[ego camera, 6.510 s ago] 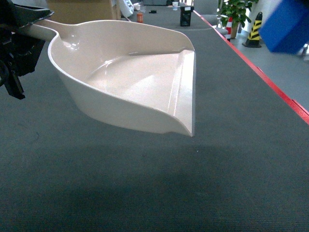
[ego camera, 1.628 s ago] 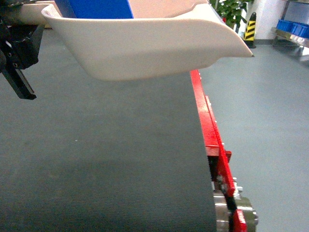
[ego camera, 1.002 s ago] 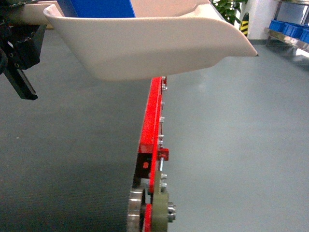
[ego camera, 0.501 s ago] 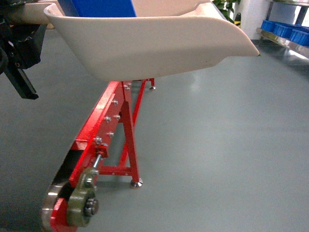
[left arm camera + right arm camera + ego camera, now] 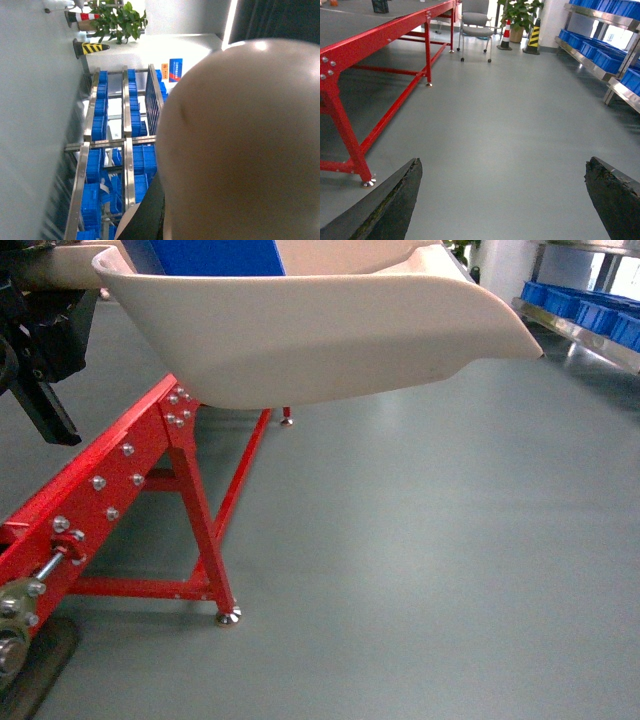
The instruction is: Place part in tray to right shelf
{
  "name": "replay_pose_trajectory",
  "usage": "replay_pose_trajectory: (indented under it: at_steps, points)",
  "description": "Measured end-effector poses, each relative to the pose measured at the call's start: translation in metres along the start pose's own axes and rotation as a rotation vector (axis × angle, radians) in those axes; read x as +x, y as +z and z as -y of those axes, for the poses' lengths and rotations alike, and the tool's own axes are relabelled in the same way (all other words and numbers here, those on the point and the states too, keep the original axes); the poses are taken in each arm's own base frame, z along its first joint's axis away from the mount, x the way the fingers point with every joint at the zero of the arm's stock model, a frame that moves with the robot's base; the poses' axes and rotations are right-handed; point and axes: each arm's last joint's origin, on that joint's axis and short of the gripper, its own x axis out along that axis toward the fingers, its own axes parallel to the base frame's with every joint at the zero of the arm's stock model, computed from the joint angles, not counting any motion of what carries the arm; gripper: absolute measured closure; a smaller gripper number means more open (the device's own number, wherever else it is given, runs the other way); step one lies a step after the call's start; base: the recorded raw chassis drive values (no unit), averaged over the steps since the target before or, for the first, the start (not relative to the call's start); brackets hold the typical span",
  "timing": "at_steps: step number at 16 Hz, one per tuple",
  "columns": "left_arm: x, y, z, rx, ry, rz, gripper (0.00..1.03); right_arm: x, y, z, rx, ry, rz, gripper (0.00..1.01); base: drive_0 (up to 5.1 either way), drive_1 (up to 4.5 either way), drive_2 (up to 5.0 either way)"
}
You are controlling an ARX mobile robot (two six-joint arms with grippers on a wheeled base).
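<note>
Two grippers are yours to track, going left to right. At the far left of the head view your left gripper point(image 5: 45, 335) is showing as black hardware beside the tray's handle; the handle is running out of frame right at it, and the fingers are clamped on it. The tray point(image 5: 310, 335) is hanging in the air across the top of that view, its lip pointing right, above the grey floor point(image 5: 430, 560) and the red conveyor frame point(image 5: 130, 480) on the left. The part point(image 5: 210, 255) is sitting inside the tray, only its blue side peeking over the near wall. In your left wrist view the tray's underside point(image 5: 245, 145) is filling the right half. Further right, the right shelf point(image 5: 585, 325) with blue crates point(image 5: 575, 305) is standing well apart from the tray. Your right gripper point(image 5: 502, 200) is holding nothing, its jaws spread wide over bare floor.
</note>
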Motion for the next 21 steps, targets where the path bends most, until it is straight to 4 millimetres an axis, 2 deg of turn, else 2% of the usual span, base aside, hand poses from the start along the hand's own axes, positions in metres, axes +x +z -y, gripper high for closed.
replay_pose_trajectory:
  at_steps: [13, 14, 15, 21]
  points:
    - [-0.0001, 0.0, -0.0002, -0.002, 0.001, 0.003, 0.88, -0.0001, 0.0003, 0.0, -0.001, 0.0, 0.003, 0.03, 5.1, -2.34, -2.3]
    - [0.0001, -0.0052, 0.0001, -0.006, -0.002, -0.033, 0.88, 0.0, -0.0001, 0.0002, 0.0, -0.004, 0.0, 0.03, 4.9, -2.59, -2.6]
    - [-0.0003, 0.0, 0.0011, -0.002, -0.008, 0.0, 0.88, -0.0005, 0.0007, 0.0002, 0.0, -0.003, 0.008, 0.03, 4.9, -2.59, -2.6]
    - [-0.0004, 0.0, 0.0003, -0.002, -0.001, 0.0, 0.88, -0.0002, 0.0, 0.0, 0.0, 0.0, 0.002, 0.03, 4.9, -2.59, -2.6]
